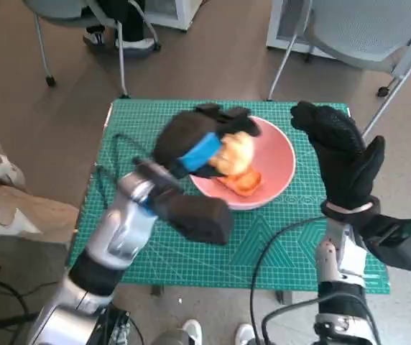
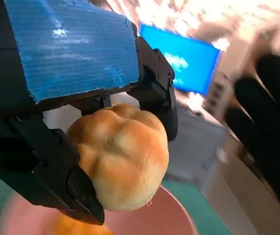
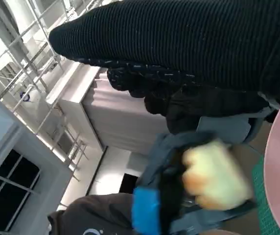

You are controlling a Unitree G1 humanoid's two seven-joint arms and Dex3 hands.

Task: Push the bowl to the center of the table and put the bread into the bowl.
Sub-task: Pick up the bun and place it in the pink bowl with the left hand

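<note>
Placing step: left hand (image 1: 198, 154) grips the bread (image 1: 236, 152) and holds it over the pink bowl (image 1: 277, 154), which sits on the green mat toward the far middle of the table (image 1: 191, 251) (push looks done, roughly centred). Left wrist view shows the bun (image 2: 118, 154) clamped between black fingers (image 2: 57, 181), pink rim just under it. An orange item (image 1: 241, 182) already lies in the bowl. Right hand (image 1: 338, 154) hovers just beside the bowl's right rim, fingers spread, holding nothing. Next move as I judge it: lower slightly and release the bread inside the rim, then withdraw without tipping the bowl.
</note>
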